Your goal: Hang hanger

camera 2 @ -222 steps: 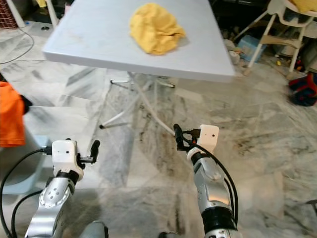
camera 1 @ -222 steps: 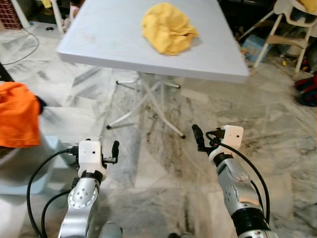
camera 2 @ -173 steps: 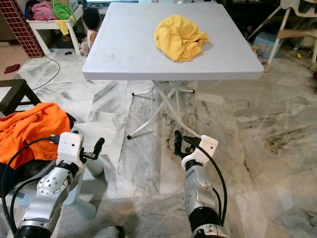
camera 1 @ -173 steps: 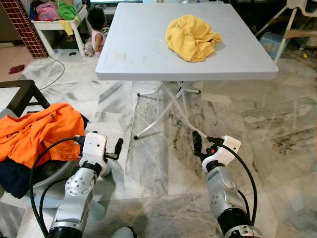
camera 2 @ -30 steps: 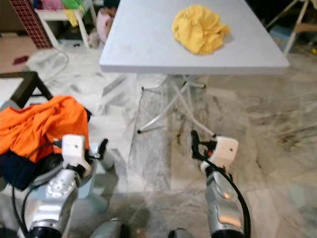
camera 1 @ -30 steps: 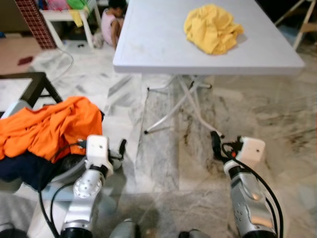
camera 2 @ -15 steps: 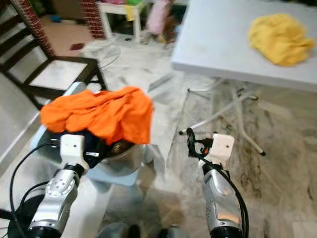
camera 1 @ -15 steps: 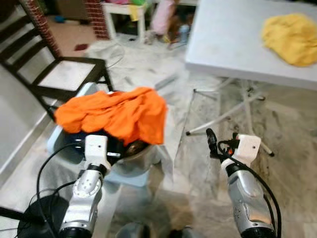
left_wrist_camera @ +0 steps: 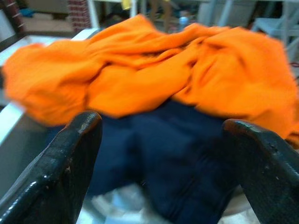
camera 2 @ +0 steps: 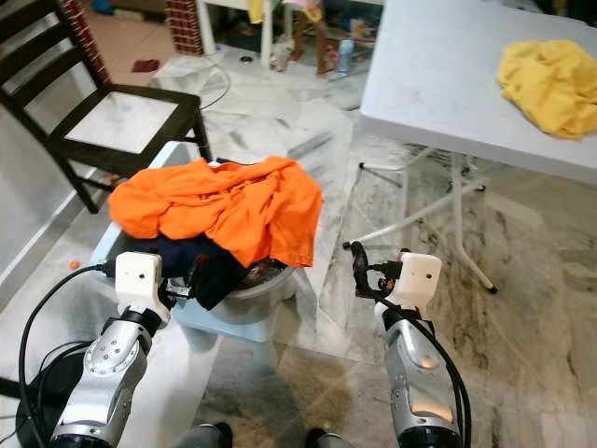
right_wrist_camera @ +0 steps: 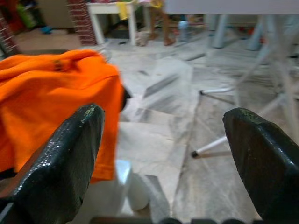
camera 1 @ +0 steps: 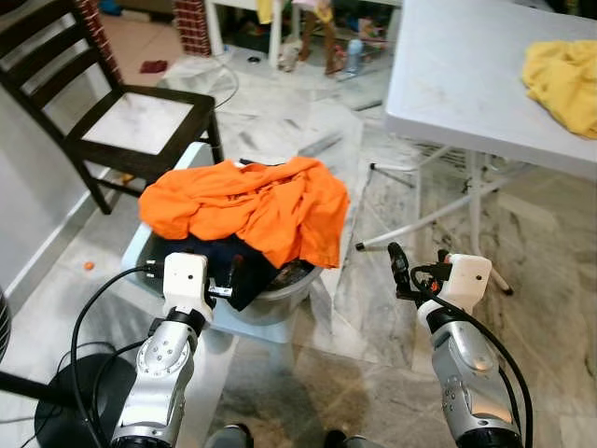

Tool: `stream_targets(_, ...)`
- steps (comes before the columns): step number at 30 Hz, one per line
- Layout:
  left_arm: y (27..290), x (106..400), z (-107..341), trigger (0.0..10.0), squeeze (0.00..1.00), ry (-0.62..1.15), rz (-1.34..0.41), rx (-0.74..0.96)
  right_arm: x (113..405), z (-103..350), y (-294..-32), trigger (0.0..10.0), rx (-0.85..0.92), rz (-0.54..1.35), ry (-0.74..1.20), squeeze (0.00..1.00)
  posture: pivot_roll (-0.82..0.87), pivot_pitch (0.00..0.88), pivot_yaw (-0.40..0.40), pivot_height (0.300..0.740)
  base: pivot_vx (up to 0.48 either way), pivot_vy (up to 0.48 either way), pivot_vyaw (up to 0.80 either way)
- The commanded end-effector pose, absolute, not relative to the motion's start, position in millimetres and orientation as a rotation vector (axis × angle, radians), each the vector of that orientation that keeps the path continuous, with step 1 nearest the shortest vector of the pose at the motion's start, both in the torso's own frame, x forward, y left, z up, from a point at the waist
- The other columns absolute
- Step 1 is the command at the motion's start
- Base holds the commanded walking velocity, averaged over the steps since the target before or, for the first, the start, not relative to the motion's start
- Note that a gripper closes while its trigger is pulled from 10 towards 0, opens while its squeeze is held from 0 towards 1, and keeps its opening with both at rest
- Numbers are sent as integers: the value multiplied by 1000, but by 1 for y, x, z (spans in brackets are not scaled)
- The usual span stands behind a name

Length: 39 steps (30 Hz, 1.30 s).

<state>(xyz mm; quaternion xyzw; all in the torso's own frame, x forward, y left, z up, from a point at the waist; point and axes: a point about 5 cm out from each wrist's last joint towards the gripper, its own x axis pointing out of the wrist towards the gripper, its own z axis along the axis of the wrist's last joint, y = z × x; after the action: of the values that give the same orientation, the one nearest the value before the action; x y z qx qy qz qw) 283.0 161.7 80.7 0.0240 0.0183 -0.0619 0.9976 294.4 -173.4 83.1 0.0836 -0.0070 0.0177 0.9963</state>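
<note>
No hanger can be made out. A grey laundry basket [camera 1: 283, 302] stands on a light blue plastic chair just ahead, piled with an orange garment [camera 1: 247, 203] over a dark navy one [camera 1: 207, 258]. My left gripper [camera 1: 230, 277] hovers open at the basket's near rim, and the left wrist view looks straight onto the navy cloth [left_wrist_camera: 173, 154] and the orange garment [left_wrist_camera: 140, 70] between its fingers [left_wrist_camera: 60, 172]. My right gripper [camera 1: 397, 265] is held open over bare floor to the right of the basket, with nothing between its fingers [right_wrist_camera: 60, 158].
A black wooden chair [camera 1: 121, 117] stands behind the basket at the left. A white folding table [camera 1: 466, 75] with a yellow cloth [camera 1: 564, 79] is at the back right, its legs [camera 1: 438, 210] reaching the floor. A black round stand base [camera 1: 56, 401] lies at the near left.
The view has swung left and drawn closer, so the basket now sits ahead and the table is off to the right. Both arms keep the same raised pose.
</note>
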Motion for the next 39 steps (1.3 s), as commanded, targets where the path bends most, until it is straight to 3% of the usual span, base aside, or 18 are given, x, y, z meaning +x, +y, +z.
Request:
stream_targets(1,165,278,81,10000,0,30,-117,43,294,80,-175,10000,167,30,3,0,140,171,-78,740,0,0,519)
stream_targets(26,164,271,79,10000,0,38,-110,26,297,80,-166,10000,169,76,5,0,156,189,-95,740,321,0,143)
stream_targets(39,176,271,87,10000,0,-14,-16,115,299,81,-158,10000,167,132,15,0,171,195,-110,740,0,0,0)
